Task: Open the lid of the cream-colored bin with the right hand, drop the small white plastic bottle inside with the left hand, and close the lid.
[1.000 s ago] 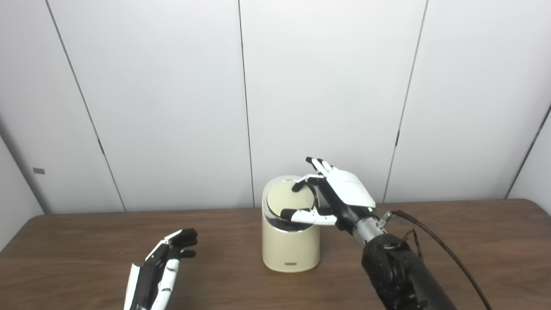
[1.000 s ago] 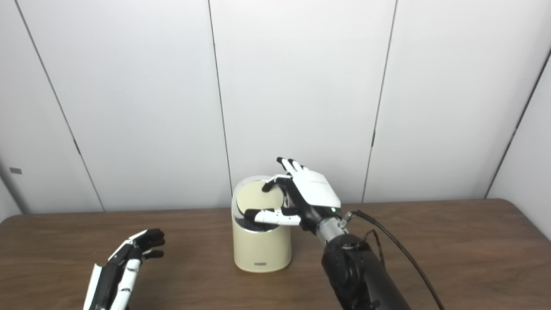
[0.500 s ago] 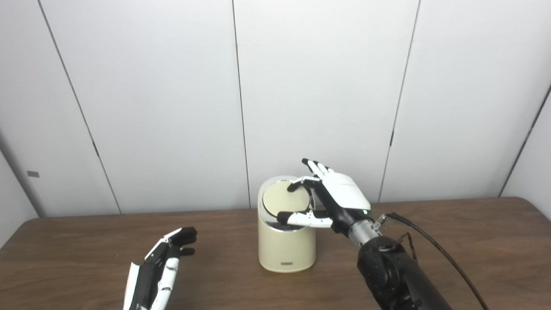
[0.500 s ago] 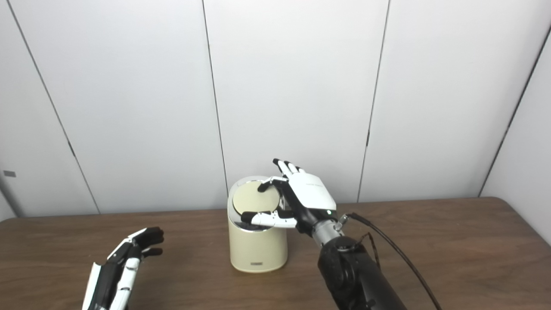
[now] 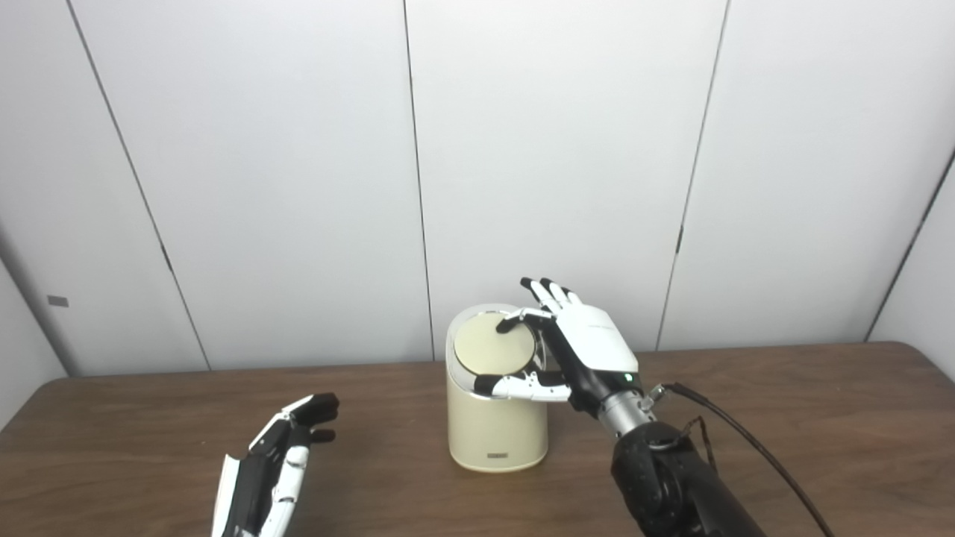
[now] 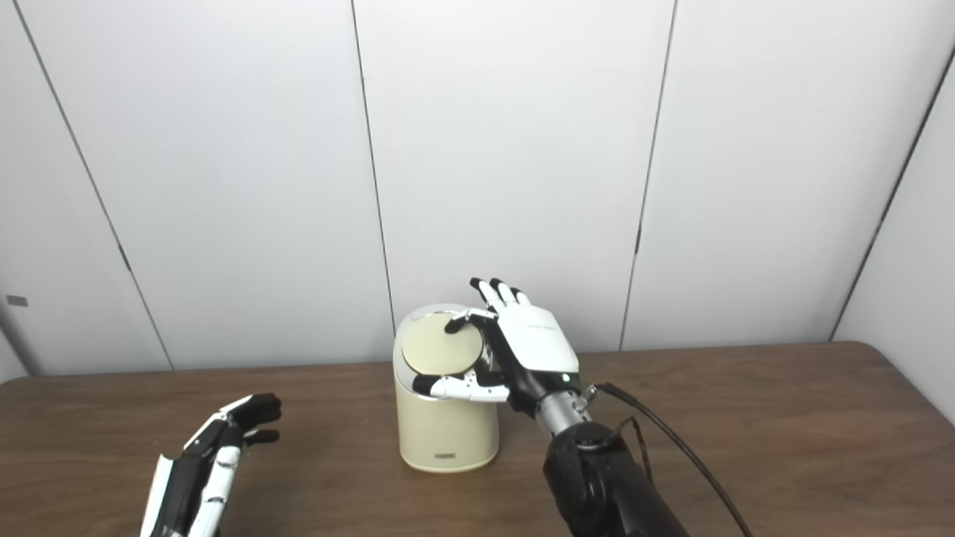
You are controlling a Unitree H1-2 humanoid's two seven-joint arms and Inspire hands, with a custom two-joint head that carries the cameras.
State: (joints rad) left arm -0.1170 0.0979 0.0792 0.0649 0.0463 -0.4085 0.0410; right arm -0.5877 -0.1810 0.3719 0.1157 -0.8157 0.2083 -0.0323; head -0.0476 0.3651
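1. The left hand [image 5: 280, 462] is at the lower left, a little above the brown wooden surface [image 5: 134, 432]. Its fingers [image 5: 317, 409] are apart and only slightly curled, and they hold nothing.
2. The cream-colored bin [image 5: 495, 425] stands upright on the surface near the middle, well apart from the left hand, with a small label low on its front.
3. The lid [image 5: 493, 348] is a round cream disc inside a shiny metal ring. It sits tilted toward the camera; whether it is fully shut I cannot tell.
4. The small white plastic bottle is not visible on the surface or in either hand — where it is I cannot tell.
5. The right hand [image 5: 578, 350] is at the right side of the bin top. One finger touches the upper edge of the lid and the thumb [image 5: 515, 385] lies across the front rim of the bin. The other fingers point up and away, apart from each other — so the hand is spread over the lid and not closed on it.
6. A black cable [image 5: 746, 440] goes from the right wrist over the surface to the lower right.
7. Behind everything there is a wall of white panels [image 5: 559, 149].
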